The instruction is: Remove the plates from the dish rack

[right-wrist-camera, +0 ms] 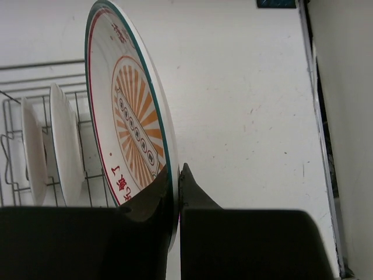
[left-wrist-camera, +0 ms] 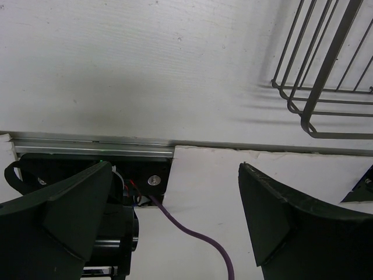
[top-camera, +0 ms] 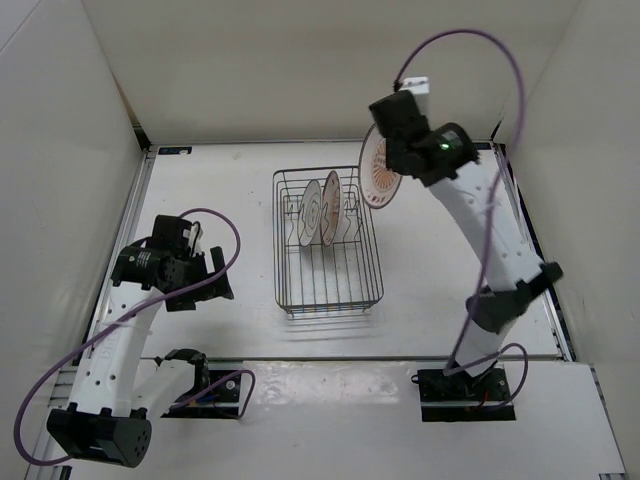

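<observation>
The dark wire dish rack (top-camera: 330, 290) stands mid-table with two white patterned plates (top-camera: 318, 213) upright in its far half; they also show in the right wrist view (right-wrist-camera: 64, 146). My right gripper (top-camera: 392, 160) is shut on the rim of a third plate (top-camera: 375, 172), holding it upright in the air just right of the rack's far right corner. In the right wrist view the fingers (right-wrist-camera: 176, 181) pinch that plate (right-wrist-camera: 131, 122) at its lower edge. My left gripper (top-camera: 200, 275) is open and empty, left of the rack; a rack corner (left-wrist-camera: 326, 99) shows in its view.
White walls enclose the table on the left, back and right. A raised white ledge (top-camera: 400, 400) with the arm bases runs along the near edge. A purple cable (left-wrist-camera: 198, 239) lies below the left gripper.
</observation>
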You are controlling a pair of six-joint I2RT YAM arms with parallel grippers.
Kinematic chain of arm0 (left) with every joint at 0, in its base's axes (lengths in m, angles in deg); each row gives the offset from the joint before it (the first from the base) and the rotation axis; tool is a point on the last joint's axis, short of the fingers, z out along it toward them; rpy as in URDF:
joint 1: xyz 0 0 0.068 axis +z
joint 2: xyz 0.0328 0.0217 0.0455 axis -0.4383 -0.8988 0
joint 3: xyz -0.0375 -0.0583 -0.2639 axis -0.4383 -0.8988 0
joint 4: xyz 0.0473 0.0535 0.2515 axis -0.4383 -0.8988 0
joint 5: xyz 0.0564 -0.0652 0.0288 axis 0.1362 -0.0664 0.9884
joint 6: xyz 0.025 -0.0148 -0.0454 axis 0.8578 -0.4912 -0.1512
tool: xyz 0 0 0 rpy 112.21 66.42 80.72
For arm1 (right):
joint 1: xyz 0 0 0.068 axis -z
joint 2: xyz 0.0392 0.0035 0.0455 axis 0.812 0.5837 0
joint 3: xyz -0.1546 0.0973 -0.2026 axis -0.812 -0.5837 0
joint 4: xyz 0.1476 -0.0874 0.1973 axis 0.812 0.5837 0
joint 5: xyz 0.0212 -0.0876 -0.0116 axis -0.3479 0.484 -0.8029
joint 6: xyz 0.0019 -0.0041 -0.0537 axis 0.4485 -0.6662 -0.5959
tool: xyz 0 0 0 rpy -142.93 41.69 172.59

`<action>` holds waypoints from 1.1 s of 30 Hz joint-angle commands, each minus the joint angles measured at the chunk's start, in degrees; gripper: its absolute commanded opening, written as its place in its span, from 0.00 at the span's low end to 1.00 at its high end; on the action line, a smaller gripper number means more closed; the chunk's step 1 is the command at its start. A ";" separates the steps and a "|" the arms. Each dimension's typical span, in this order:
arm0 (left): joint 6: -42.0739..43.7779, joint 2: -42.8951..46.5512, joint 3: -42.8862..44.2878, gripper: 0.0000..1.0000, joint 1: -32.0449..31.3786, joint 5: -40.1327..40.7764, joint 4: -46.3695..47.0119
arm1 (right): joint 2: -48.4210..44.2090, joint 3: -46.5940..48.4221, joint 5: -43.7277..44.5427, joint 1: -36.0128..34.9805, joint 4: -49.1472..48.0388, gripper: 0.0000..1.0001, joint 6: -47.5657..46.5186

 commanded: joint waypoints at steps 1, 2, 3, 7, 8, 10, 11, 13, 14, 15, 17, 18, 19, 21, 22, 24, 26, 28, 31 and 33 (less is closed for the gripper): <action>-0.43 -0.53 -0.20 1.00 -0.23 -0.66 0.85 | -9.06 -2.49 3.97 2.54 -1.13 0.00 0.82; -0.69 -0.62 -0.11 1.00 -0.14 -0.83 0.68 | -10.23 -3.72 3.97 4.21 0.62 0.00 1.71; -0.87 -0.80 -0.11 1.00 -0.14 -0.83 0.85 | -11.46 -8.69 3.71 5.18 1.33 0.00 3.03; -1.40 -0.97 -0.81 1.00 -0.14 -2.49 1.03 | -24.70 -28.82 -5.33 14.04 -3.55 0.00 11.71; -1.14 -0.80 -0.90 1.00 -0.23 -3.46 1.55 | -29.09 -37.48 -13.18 16.77 -6.20 0.00 12.18; -0.87 -0.97 -0.90 1.00 -0.23 -4.52 2.17 | -34.20 -49.57 -19.12 20.98 -18.20 0.00 13.58; -0.87 -1.32 -0.82 1.00 -0.23 -4.78 2.26 | -35.62 -54.48 -23.50 23.27 -19.74 0.00 16.54; -0.43 -1.59 -0.38 1.00 -0.14 -5.57 2.61 | -36.08 -59.61 -29.58 25.74 -25.81 0.00 16.93; -0.52 -1.76 -0.29 1.00 -0.14 -5.49 2.44 | -35.64 -62.15 -30.13 27.41 -27.13 0.00 18.14; -0.61 -1.85 -0.20 1.00 -0.23 -5.58 2.26 | -35.46 -64.35 -30.66 27.86 -30.19 0.00 18.77; -0.35 -1.42 -0.37 1.00 -0.14 -5.31 2.09 | -35.03 -68.21 -29.61 30.40 -32.23 0.00 20.86; -0.26 -1.07 -0.64 1.00 -0.23 -5.14 2.08 | -35.11 -69.55 -29.43 30.94 -35.63 0.00 20.88; -0.08 -0.89 -0.90 1.00 -0.14 -4.96 1.82 | -34.85 -72.78 -29.08 32.77 -37.23 0.00 21.49; 0.09 0.07 -1.34 1.00 -0.14 -4.00 1.64 | -33.11 -74.56 -29.34 34.02 -39.26 0.00 22.02; 0.62 -0.01 -1.52 1.00 -0.14 -3.04 1.47 | -32.22 -75.96 -30.65 35.50 -40.49 0.00 22.11; 1.24 0.43 -1.78 1.00 -0.14 -2.59 1.20 | -28.98 -78.43 -33.11 37.27 -43.30 0.00 23.42; 2.20 0.43 -1.61 1.00 -0.23 -1.53 1.12 | -27.12 -81.16 -38.02 39.62 -47.00 0.00 24.66; 2.99 0.34 -1.69 1.00 -0.14 -0.75 1.03 | -22.12 -81.86 -40.49 40.96 -48.84 0.00 26.77; 3.87 0.34 -1.78 1.00 -0.14 -0.13 1.20 | -15.27 -78.80 -40.86 41.67 -46.93 0.00 28.70; 4.22 0.43 -2.04 1.00 -0.14 0.40 1.03 | -11.76 -74.60 -40.51 42.36 -42.81 0.15 29.75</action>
